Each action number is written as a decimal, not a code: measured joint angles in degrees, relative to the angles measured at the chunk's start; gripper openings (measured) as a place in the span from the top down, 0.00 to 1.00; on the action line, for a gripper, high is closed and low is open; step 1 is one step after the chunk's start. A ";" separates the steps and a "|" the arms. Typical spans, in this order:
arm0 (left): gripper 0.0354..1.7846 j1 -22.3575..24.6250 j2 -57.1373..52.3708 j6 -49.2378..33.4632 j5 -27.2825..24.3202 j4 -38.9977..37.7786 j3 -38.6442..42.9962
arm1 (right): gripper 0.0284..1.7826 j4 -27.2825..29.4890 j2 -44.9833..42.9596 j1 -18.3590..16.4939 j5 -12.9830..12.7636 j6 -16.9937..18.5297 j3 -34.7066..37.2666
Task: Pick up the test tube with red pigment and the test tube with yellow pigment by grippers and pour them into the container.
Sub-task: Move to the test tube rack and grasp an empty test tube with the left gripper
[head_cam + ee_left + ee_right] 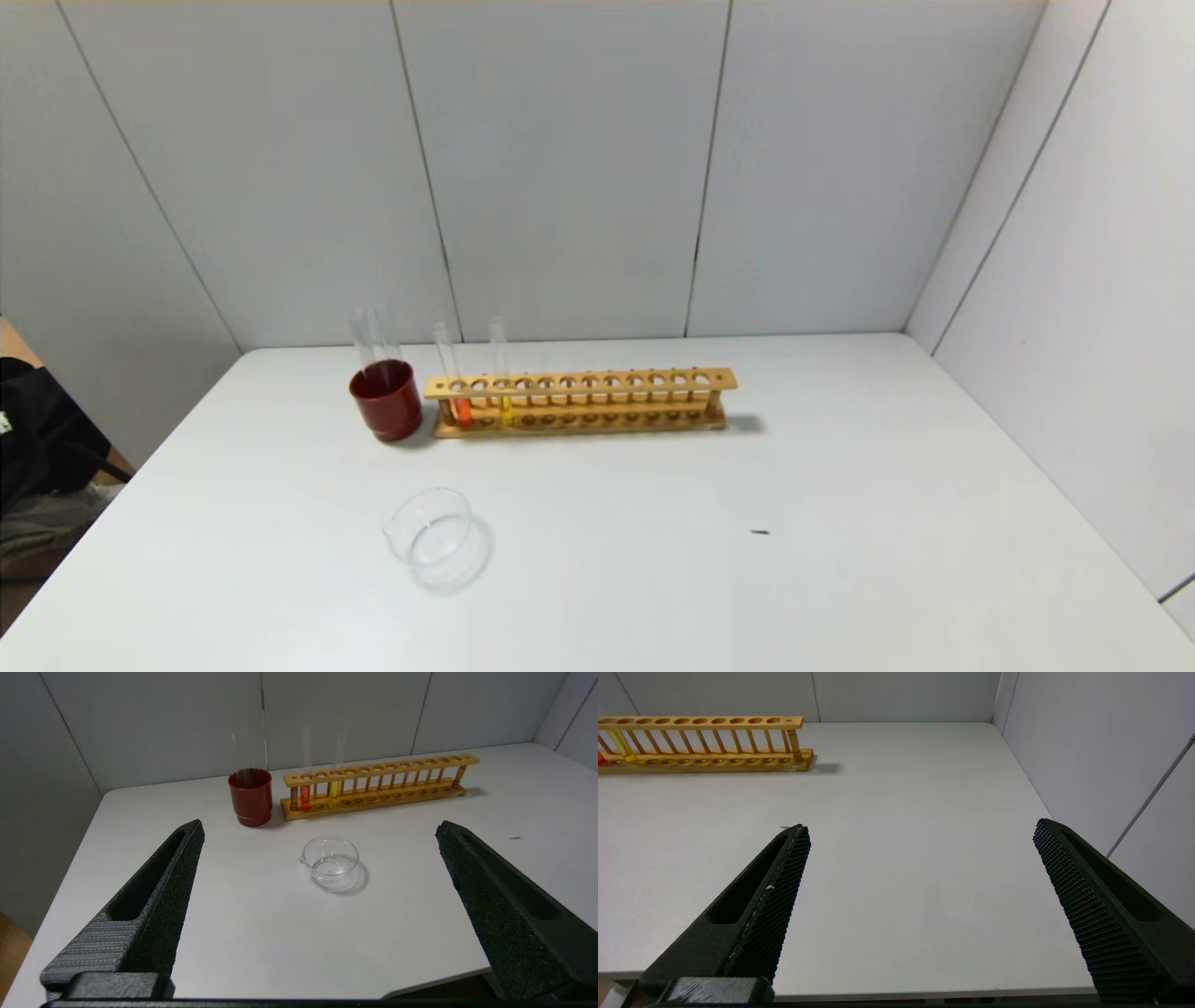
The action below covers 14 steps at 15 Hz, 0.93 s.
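Left gripper (pixel 320 830): nearest item, lower frame of left wrist view, fingers spread wide, holding nothing, back over near edge of surface (pixel 840 579). Absent from head view.

Right gripper (pixel 920 828): lower frame of right wrist view, fingers likewise wide apart, empty, over near right part of surface. Absent from head view.

Container (pixel 435 539): lower left-centre of head view, upright, nothing visible inside, well apart from rack.

Wooden rack (pixel 597 399): centre of head view, beyond container.

Test tube with red pigment (pixel 457 397): upright in rack's leftmost hole.

Test tube with yellow pigment (pixel 503 392): upright, two holes rightward of red.

Dark red cup (pixel 386 399): just left of rack, colourless tubes inside.

Step in hand, judged: first reach, nothing lifted yet. Advised: approach level, close on bare glass above rack's top rail, draw straight up until rounded end clears holes, avoid neighbouring tube and cup, tilt slowly over container centre.
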 joint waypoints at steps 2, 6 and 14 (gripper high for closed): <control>0.02 0.02 8.06 -0.16 -0.91 1.90 -8.16 | 0.02 0.00 0.00 0.00 0.00 -0.02 0.00; 0.02 -0.05 28.00 1.48 -1.60 1.18 -20.64 | 0.02 0.00 0.00 0.00 -0.02 0.00 0.00; 0.02 -4.84 65.35 2.73 -2.04 -25.06 -20.64 | 0.02 -0.02 0.00 -0.02 -0.02 0.00 0.00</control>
